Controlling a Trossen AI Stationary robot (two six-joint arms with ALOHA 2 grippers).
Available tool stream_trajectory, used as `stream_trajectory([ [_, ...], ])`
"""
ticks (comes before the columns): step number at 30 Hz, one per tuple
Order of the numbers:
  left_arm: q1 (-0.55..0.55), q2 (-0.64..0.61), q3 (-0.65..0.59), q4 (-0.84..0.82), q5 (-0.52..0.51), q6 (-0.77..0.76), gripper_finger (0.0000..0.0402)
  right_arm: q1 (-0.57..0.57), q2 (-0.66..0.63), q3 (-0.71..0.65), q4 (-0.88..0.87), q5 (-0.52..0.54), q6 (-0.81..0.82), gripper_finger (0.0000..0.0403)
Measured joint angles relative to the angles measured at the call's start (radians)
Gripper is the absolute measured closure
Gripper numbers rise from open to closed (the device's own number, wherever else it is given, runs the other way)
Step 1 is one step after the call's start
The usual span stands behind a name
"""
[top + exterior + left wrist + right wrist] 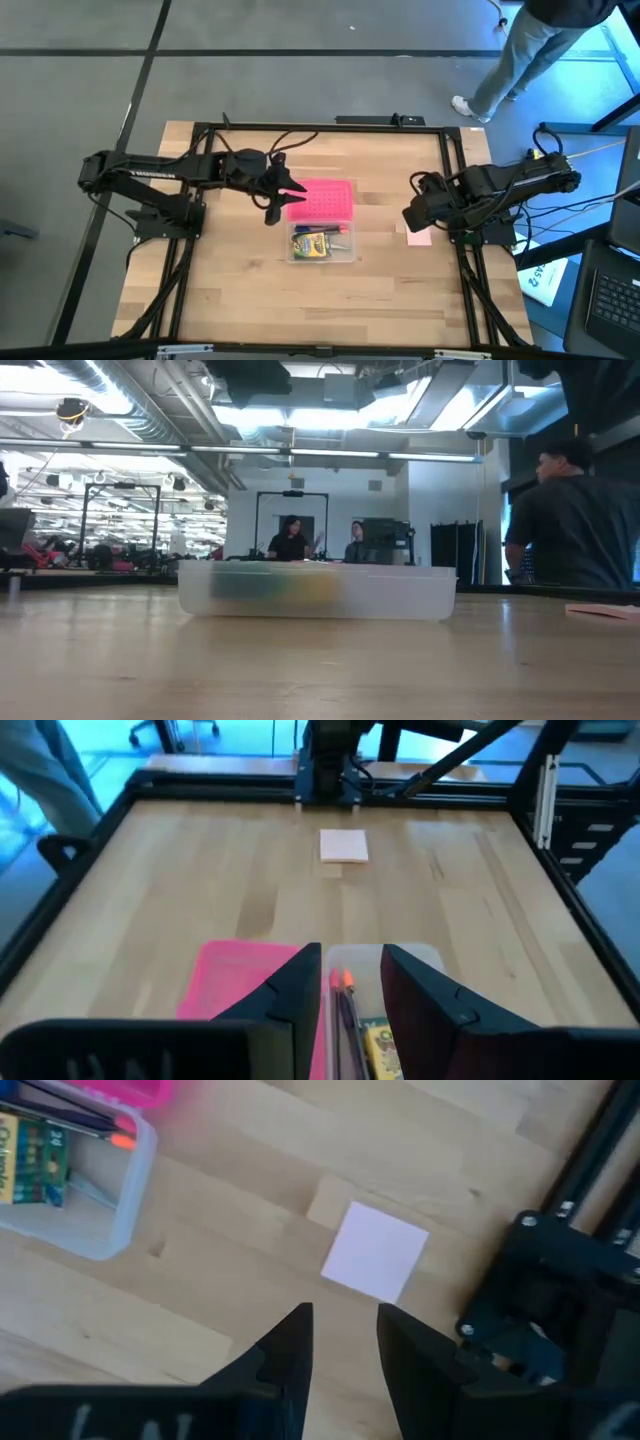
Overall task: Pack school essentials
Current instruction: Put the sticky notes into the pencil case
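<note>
The clear plastic box (322,244) stands mid-table on its base. It holds the yellow-green crayon box (313,245) and several pens (343,1005). The bright pink dotted lid (325,200) lies flat just beyond it. The pale pink square pad (375,1251) lies flat on the wood near the right edge. My left gripper (281,197) hovers open over the lid's left edge, and its wrist view (352,988) looks down on the pens. My right gripper (340,1342) hangs open above the table, just beside the pad (419,237). I make out no scissors or eraser.
A black metal frame (452,180) borders the wooden table (250,290). The right arm's base (540,1310) stands next to the pad. A person (520,45) walks beyond the far right corner, and other people (575,520) show in the room behind. Bare wood lies toward the near edge.
</note>
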Motion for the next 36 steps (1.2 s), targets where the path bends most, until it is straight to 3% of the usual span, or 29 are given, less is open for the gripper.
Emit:
stream_trajectory([
  [17, -0.013, 0.000, 0.000, 0.004, 0.000, 0.064, 0.0302, 0.000, -0.001, -0.085, 0.104, -0.086, -0.003, 0.0287],
  [29, -0.013, 0.000, 0.000, 0.004, -0.001, 0.063, 0.0302, 0.000, 0.001, -0.115, 0.093, -0.048, 0.107, 0.0287],
  [36, -0.013, 0.000, 0.000, -0.001, -0.001, 0.062, 0.0302, 0.002, 0.003, -0.261, 0.195, -0.210, 0.128, 0.0287],
])
